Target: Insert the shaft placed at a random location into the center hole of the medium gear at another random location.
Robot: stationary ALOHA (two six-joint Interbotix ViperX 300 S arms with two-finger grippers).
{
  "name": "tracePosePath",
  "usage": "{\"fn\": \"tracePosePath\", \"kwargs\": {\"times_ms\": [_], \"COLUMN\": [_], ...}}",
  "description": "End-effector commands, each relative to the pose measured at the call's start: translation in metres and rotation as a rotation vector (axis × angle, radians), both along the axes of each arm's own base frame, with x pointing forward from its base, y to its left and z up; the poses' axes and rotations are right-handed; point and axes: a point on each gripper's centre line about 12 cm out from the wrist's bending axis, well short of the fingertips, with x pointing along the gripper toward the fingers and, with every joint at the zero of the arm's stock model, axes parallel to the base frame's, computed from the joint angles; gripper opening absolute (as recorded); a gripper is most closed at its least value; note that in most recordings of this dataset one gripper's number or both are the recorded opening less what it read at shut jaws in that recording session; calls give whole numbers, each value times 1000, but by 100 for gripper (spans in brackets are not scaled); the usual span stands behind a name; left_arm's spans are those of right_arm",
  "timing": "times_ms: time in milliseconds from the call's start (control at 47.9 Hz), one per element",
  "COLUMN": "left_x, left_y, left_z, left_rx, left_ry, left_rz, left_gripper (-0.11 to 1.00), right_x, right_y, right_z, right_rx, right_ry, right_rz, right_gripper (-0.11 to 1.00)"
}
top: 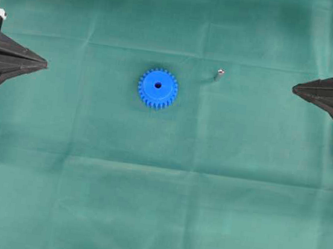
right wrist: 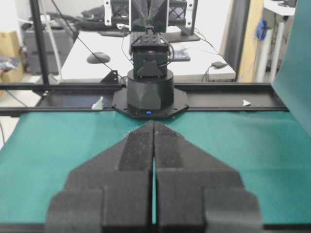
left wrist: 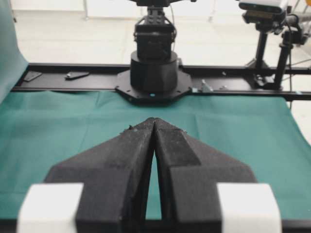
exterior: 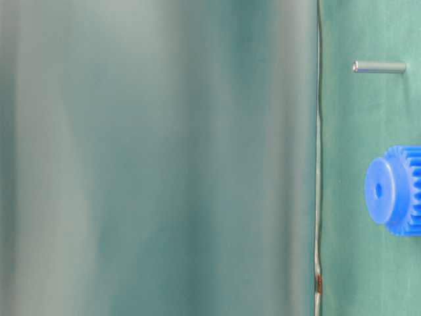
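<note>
The blue medium gear (top: 157, 89) lies flat near the middle of the green cloth, its dark center hole (top: 158, 85) facing up. The thin grey shaft (top: 218, 76) stands on the cloth to the gear's right, apart from it. The table-level view shows the gear (exterior: 395, 191), its center hole (exterior: 378, 191) and the shaft (exterior: 379, 66) at the right edge. My left gripper (top: 45, 61) is shut and empty at the far left. My right gripper (top: 294, 88) is shut and empty at the far right. Both wrist views show closed fingertips, left gripper (left wrist: 154, 120), right gripper (right wrist: 153, 123), with neither object in sight.
The green cloth (top: 156, 208) covers the whole table. Each arm's black base stands at the far cloth edge, seen opposite in the wrist views: one base (left wrist: 153, 73), the other base (right wrist: 149, 92). A blurred green fold (exterior: 158, 158) fills most of the table-level view.
</note>
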Motion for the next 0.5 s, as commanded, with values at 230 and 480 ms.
{"fn": "tracePosePath", "kwargs": {"times_ms": [230, 480], "left_x": [3, 3], "left_y": [-2, -2], "left_z": [14, 14], "left_rx": [7, 7], "left_ry": [-35, -29], "left_rz": [-9, -9], "left_gripper": [0, 0], "right_x": [4, 10], "right_y": [-8, -15], "right_z": [5, -3], "right_rx": [-21, -22], "right_ry": [17, 58], "right_rz": [-38, -73], "right_gripper": [1, 1]}}
